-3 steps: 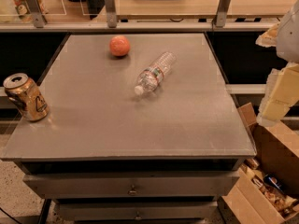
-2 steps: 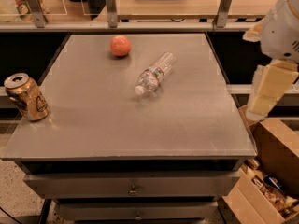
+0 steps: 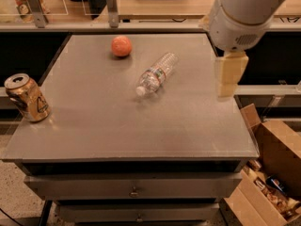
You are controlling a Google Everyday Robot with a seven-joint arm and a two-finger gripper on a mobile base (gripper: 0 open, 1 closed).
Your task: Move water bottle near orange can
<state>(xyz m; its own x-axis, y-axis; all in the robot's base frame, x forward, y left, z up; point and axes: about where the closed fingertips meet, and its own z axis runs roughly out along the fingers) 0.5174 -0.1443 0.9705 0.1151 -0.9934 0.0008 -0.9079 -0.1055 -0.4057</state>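
The water bottle [image 3: 156,75] lies on its side in the middle of the grey table [image 3: 117,126], white cap toward the front left. The orange can [image 3: 28,98] stands upright at the table's left edge, with a dark triangular mark on its side. My gripper [image 3: 229,75] hangs from the white arm above the table's right edge, well to the right of the bottle and not touching it. It holds nothing that I can see.
An orange ball [image 3: 121,46] rests at the back of the table, behind the bottle. An open cardboard box [image 3: 268,173] with items sits on the floor at the right. A shelf with railing posts [image 3: 111,6] runs behind the table. Drawers [image 3: 134,190] are below the tabletop.
My arm has swung in from the right edge of view toward the table, now over its right edge. The bottle, can and ball have not moved.
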